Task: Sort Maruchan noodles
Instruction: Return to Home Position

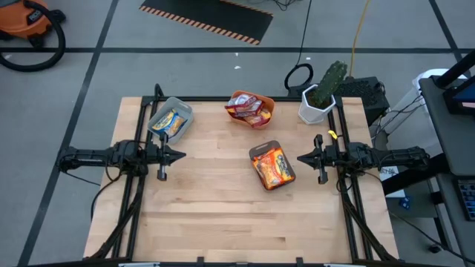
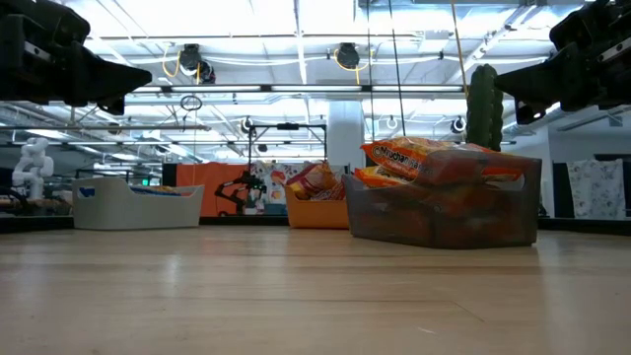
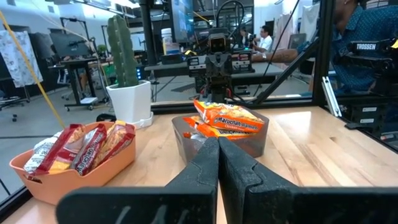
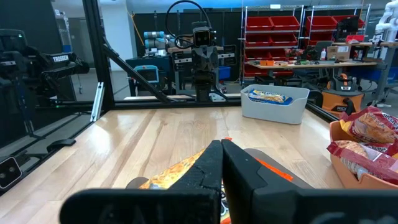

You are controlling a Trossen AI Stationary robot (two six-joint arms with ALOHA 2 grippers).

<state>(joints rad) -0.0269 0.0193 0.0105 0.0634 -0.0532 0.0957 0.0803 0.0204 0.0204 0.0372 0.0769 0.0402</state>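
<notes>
Orange Maruchan packets (image 1: 273, 166) lie piled in a dark grey tray (image 1: 261, 150) right of the table's middle; they also show as orange packets (image 3: 227, 117) in the left wrist view. Red-and-white packets (image 1: 249, 109) fill an orange tray (image 1: 269, 108) at the far edge. Yellow-and-blue packets (image 1: 169, 122) sit in a light grey tray (image 1: 180, 107) at far left. My left gripper (image 1: 181, 156) hovers shut over the left edge. My right gripper (image 1: 300, 157) hovers shut at the right, just beside the dark tray. Both hold nothing.
A white pot with a cactus (image 1: 320, 98) stands on the table's far right corner. Bare wood (image 1: 223, 208) covers the middle and near half of the table. People sit at desks (image 3: 264, 40) in the room beyond.
</notes>
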